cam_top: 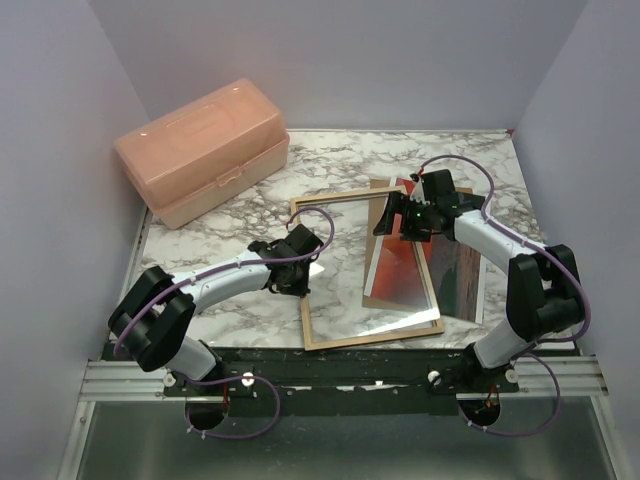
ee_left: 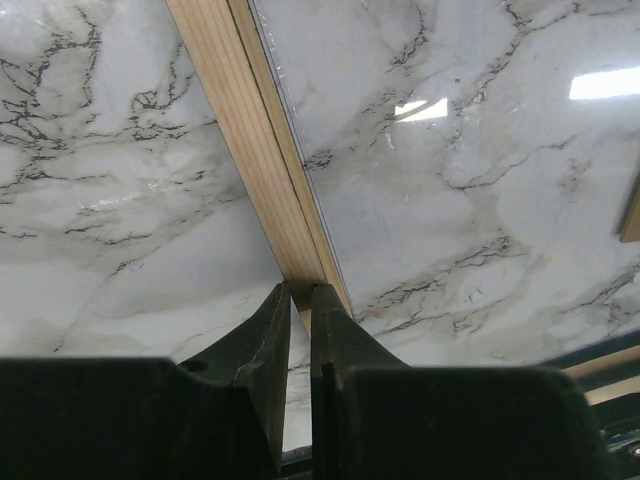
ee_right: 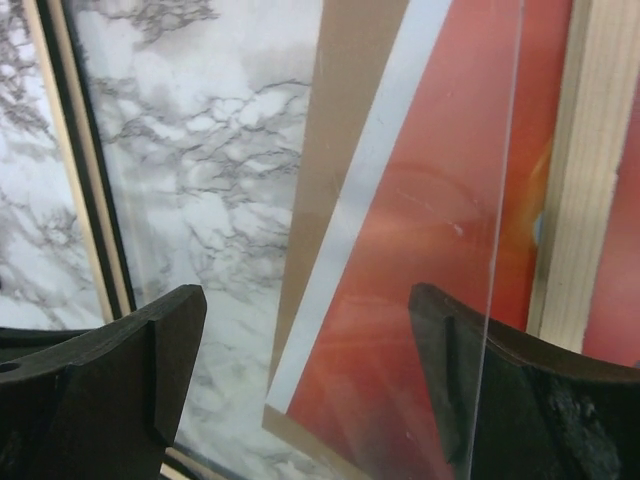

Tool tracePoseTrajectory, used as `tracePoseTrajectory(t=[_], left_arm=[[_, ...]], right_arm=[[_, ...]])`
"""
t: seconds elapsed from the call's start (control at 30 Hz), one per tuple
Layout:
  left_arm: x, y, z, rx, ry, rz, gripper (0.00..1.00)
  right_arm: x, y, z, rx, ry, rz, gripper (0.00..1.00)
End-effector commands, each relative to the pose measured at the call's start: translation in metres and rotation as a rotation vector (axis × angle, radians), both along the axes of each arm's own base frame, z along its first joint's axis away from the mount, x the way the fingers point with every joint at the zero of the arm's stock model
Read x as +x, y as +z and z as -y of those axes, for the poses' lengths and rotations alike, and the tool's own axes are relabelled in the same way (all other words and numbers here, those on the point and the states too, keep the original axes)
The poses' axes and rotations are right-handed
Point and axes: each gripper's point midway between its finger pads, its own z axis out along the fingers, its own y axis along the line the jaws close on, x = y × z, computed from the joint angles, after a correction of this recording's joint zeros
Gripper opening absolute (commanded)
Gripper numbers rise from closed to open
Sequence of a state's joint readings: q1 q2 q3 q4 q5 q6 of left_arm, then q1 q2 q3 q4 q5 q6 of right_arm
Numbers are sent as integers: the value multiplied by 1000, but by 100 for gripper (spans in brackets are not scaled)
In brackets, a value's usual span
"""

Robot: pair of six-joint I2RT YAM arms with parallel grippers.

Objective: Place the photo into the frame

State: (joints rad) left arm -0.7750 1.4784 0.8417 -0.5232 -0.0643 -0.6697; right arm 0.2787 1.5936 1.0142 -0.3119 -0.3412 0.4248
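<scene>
Left gripper (ee_left: 300, 292), right gripper (ee_right: 308, 330); one frame (ee_left: 250, 140), one photo (cam_top: 398, 272)

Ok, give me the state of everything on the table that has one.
Box: lid shut.
Frame: flat, wood back up, left rail pinched.
Photo: picture side up on the brown board, not held.
Left jaws: shut on the frame's rail.
Right jaws: open, empty, over the photo.

The left arm (cam_top: 215, 280) and right arm (cam_top: 487, 238) have white shells and bulky black joints. Purple cables (cam_top: 455, 157) loop along each. Pincer fingers (ee_left: 260, 350) are matte black wedges; a green dot (cam_top: 413, 213), perhaps an indicator, glows.
</scene>
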Motion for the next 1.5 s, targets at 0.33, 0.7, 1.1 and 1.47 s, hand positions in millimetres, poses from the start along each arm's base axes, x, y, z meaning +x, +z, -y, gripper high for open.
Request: tracePoseTrajectory(t=[0.33,0.7,1.1,1.47], left_arm=[[-16,-36,-28,156,-19,-61,8],[-16,-36,-28,158,-20,-61,7],[-14,-33,-27,155,-17,-52,8],[-13,-33,-28,167,-17,-53,8]], right_arm=[[5,-15,30,-185,-113,9,96],[3,-33,47,-268,-177,-24,100],[-11,-50,31,-226,-109,-83,100],[-21,-58,23,-261,-86,-110,99]])
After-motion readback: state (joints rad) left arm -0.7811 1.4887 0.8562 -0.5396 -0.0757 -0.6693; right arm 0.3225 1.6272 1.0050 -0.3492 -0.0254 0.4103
